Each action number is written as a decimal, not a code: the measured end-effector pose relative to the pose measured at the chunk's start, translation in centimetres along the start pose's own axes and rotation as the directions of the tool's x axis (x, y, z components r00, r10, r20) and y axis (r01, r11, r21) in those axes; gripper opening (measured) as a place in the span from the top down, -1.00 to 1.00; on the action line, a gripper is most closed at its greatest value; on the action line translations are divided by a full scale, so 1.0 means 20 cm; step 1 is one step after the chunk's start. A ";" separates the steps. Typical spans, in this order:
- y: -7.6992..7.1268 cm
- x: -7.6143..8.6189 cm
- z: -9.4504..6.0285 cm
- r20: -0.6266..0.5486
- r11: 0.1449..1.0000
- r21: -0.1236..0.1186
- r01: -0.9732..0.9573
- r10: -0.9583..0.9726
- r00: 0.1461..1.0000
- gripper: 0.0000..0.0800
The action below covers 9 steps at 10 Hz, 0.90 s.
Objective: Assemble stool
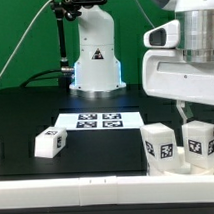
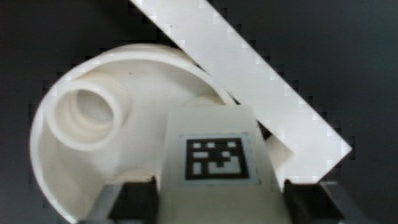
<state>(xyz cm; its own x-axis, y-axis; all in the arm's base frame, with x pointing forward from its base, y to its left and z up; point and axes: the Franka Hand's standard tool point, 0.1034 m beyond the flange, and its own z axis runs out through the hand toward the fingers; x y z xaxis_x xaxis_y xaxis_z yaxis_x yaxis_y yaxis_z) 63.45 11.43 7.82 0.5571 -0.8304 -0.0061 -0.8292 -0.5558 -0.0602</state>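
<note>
Rail (image 2: 254,90) tight beside seat (image 2: 107,158) and leg (image 2: 217,158) between jaws.

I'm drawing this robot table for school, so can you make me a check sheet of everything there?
Surface: black table, dark and flat.
Job's things: round seat with an empty socket; loose leg lying at the exterior view's left; upright leg and second upright leg at its right.
Clutter: marker board mid-table; white rail along the bottom of the exterior view.
Claw: the claw is shut on the held leg, one of the upright two, the right-hand one in the exterior view.
Cables: thin cable slanting across the backdrop.
Surroundings: green backdrop; arm base at the back of the table top.
</note>
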 end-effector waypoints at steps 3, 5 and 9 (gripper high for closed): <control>0.00 0.00 0.00 0.012 0.938 0.019 -0.345 0.345 0.938 0.16; -0.01 -0.01 0.01 0.034 0.849 0.029 -0.528 0.527 0.849 0.16; -0.01 -0.01 0.01 0.073 0.581 0.027 -0.813 0.810 0.581 0.16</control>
<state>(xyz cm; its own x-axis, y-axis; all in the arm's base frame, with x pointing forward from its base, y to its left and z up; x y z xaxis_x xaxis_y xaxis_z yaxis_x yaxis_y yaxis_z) 63.57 11.79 7.64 -0.3446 -0.9303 -0.1256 -0.9337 0.3536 -0.0569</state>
